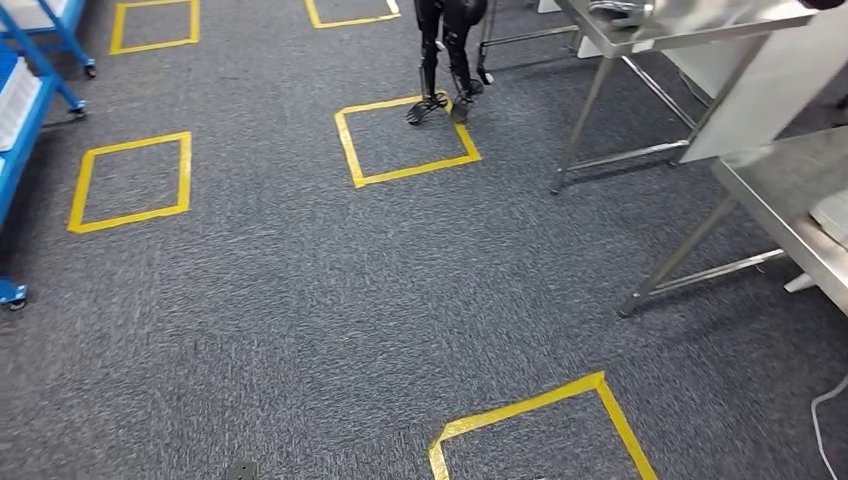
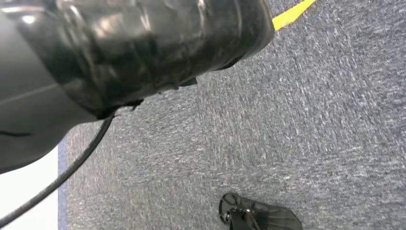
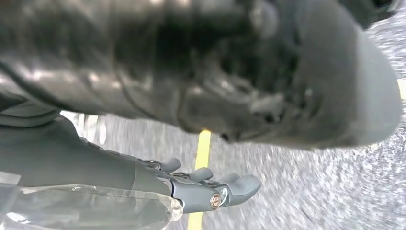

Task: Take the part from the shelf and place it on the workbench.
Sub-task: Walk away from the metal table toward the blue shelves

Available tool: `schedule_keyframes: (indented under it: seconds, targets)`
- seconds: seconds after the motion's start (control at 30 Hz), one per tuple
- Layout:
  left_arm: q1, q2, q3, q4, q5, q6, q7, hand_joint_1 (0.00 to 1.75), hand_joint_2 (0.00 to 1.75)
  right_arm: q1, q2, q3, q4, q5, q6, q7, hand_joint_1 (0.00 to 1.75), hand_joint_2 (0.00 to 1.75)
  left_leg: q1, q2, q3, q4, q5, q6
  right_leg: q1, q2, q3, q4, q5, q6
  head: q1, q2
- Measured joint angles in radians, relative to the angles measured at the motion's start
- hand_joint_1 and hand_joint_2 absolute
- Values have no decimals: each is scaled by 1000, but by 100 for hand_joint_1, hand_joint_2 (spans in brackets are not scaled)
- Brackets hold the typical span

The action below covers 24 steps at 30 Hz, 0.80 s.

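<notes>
In the right wrist view my right hand (image 3: 210, 187) hangs over the grey carpet with its fingers (image 3: 242, 184) stretched out. It holds nothing; the clear, crinkled plastic wrap (image 3: 91, 206) is on the forearm behind the fingers. In the head view the blue shelf (image 1: 22, 110) stands on wheels at the left edge. The steel workbench (image 1: 775, 185) stands at the right edge, with a pale flat object on it.
A second steel table (image 1: 650, 30) stands further back on the right. The black legs of another robot (image 1: 445, 60) stand at a yellow tape square (image 1: 405, 140). More tape squares (image 1: 130, 180) mark the carpet, one close in front (image 1: 540, 415). A white cable (image 1: 825, 420) lies at the lower right.
</notes>
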Motion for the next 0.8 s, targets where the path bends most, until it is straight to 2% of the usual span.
schedule_keyframes:
  seconds: [0.03, 0.1, 0.13, 0.17, 0.2, 0.23, 0.3, 0.37, 0.4, 0.43, 0.47, 0.5, 0.53, 0.6, 0.67, 0.73, 0.77, 0.8]
  targets:
    - [-2, -1, -5, 0, -11, -4, 3, 0, 0, -1, 0, 15, 0, 26, 5, 12, 0, 0, 0, -14, 1, 3, -2, -2, -1, 12, 21, -59, 43, -2, 0, 0]
    - [-12, -2, -16, 0, -29, -16, 14, 0, 0, -3, 0, 51, 1, 73, 32, 45, 0, 0, 0, -40, -4, 13, -6, -9, -5, 58, 65, -174, 95, -8, 0, 0]
    - [-17, -4, -23, 0, -35, -24, 22, 0, 0, -3, 0, 71, 2, 93, 48, 61, 0, 0, 1, -52, -9, 17, -7, -14, -5, 75, 77, -205, 102, -11, -1, 0]
    - [-21, -4, -31, 0, -39, -31, 30, 0, 0, -4, 0, 89, 2, 109, 60, 75, 0, 0, 2, -63, -14, 19, -7, -21, -4, 82, 81, -215, 97, -14, -1, 0]
    - [-24, -4, -37, 0, -41, -37, 37, 0, 0, -5, 2, 105, 2, 121, 65, 85, 0, 0, 4, -74, -18, 19, -5, -27, -4, 73, 84, -220, 97, -18, -1, 0]
    - [-24, -4, -43, 0, -42, -41, 45, 0, 0, -7, 5, 119, 2, 128, 67, 93, 0, 0, 6, -73, -21, 20, -5, -33, -4, 61, 86, -223, 99, -23, -1, 0]
    - [-24, -4, -53, 1, -42, -47, 61, 0, 0, -7, 10, 140, 2, 138, 63, 106, 0, 0, 5, -32, -38, 54, -26, -45, -7, 37, 94, -231, 103, -35, -7, 0]
    - [-27, -4, -63, 1, -42, -52, 78, 0, 0, -6, 12, 159, 2, 146, 57, 118, 0, 0, 6, 22, -89, 156, -78, -56, -6, 11, 97, -235, 103, -44, -13, 0]
    - [-29, -5, -67, 2, -42, -55, 85, 0, 0, -6, 12, 169, 2, 149, 55, 122, 0, 0, 8, 34, -121, 218, -102, -59, -5, -4, 98, -235, 101, -47, -14, 0]
    - [-28, -5, -70, 3, -42, -56, 91, 0, 0, -5, 12, 178, 3, 150, 54, 125, 0, 0, 11, 40, -145, 263, -113, -63, -4, -19, 99, -234, 99, -47, -14, 0]
    - [-27, -6, -73, 3, -42, -57, 95, 0, 0, -6, 13, 186, 3, 151, 53, 127, 0, 0, 13, 44, -154, 277, -107, -65, -4, -33, 101, -234, 97, -48, -14, 0]
    - [-25, -6, -76, 3, -42, -58, 97, 0, 0, -6, 14, 194, 3, 150, 52, 128, 0, 0, 14, 49, -143, 252, -83, -66, -4, -46, 104, -234, 95, -46, -14, 0]
    - [-24, -6, -80, 3, -42, -59, 98, 0, 0, -7, 15, 200, 3, 150, 50, 128, 0, 0, 15, 60, -115, 196, -48, -65, -4, -58, 108, -234, 92, -44, -15, 0]
    - [-26, -6, -88, 3, -43, -59, 95, 0, 0, -7, 18, 211, 3, 148, 44, 131, 0, 0, 8, 104, -52, 70, 0, -58, -1, -80, 116, -234, 84, -35, -15, 0]
    - [-30, -6, -93, 3, -43, -59, 90, 0, 0, -9, 21, 220, 3, 147, 38, 136, 0, 0, 0, 123, -28, 20, 6, -46, 5, -100, 123, -235, 78, -23, -13, 0]
    - [-28, -5, -97, 3, -43, -58, 84, 0, 0, -13, 26, 227, 2, 147, 36, 142, 0, 0, 0, 100, -27, 15, 8, -33, 6, -116, 131, -239, 73, -13, -12, 0]
    - [-25, -5, -100, 3, -43, -58, 81, 0, 0, -15, 28, 230, 2, 147, 36, 144, 0, 0, 2, 90, -24, 10, 10, -27, 5, -109, 133, -234, 66, -7, -11, 0]
    - [-25, -5, -103, 3, -43, -58, 79, 0, 0, -16, 29, 233, 1, 147, 37, 145, 0, 0, 4, 79, -21, 4, 12, -21, 2, -90, 127, -214, 50, -4, -10, 0]
